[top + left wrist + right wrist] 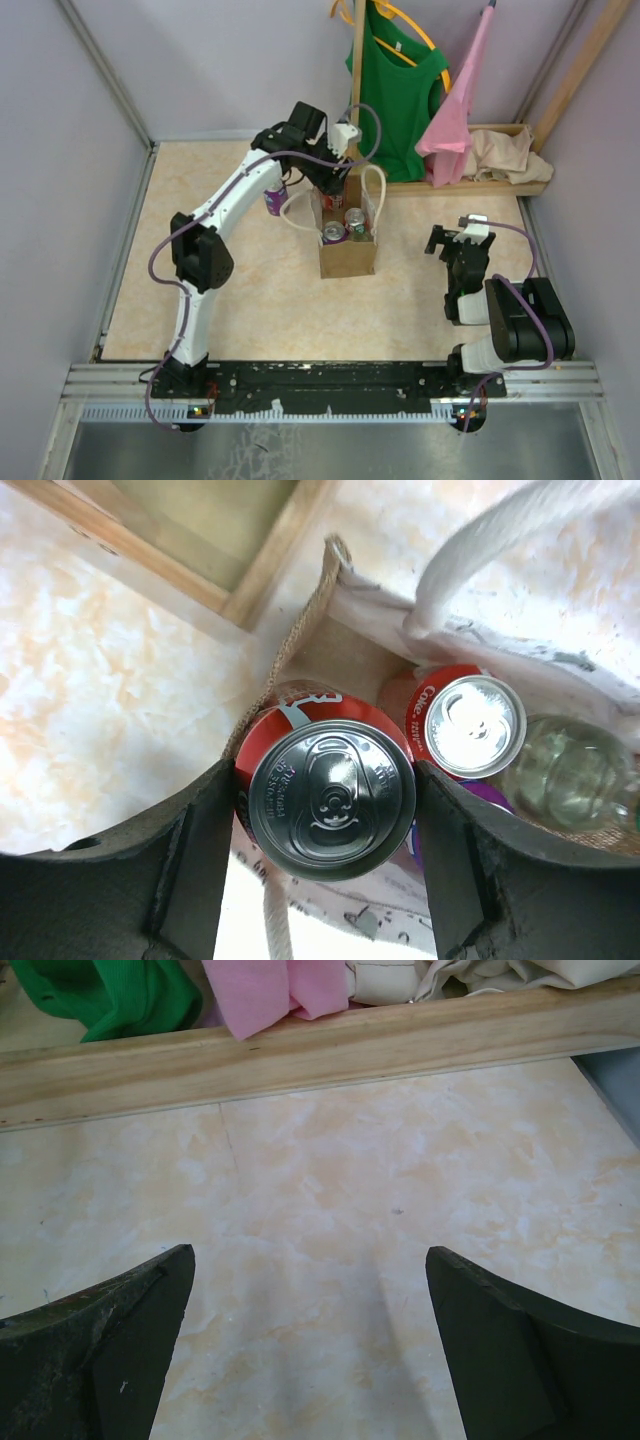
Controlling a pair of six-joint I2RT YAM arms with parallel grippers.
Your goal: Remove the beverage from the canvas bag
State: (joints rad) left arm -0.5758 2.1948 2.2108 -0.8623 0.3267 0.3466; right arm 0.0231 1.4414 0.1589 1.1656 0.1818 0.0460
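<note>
Red can (330, 800) at canvas bag (346, 260) edge, gripped by left jaws; right jaws open.

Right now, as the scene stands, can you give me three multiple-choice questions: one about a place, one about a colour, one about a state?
1. Where is the left hand?
A. over the bag
B. over the rack
C. beside its base

2. What colour is the can between its fingers?
A. green
B. red
C. blue

3. How is the right hand?
A. shut on a can
B. shut on a handle
C. open, empty

Answers:
1 A: the top view shows it above the bag's far end.
2 B: the left wrist view shows a red wall under the silver lid.
3 C: its two fingers stand wide apart over bare table.
</note>
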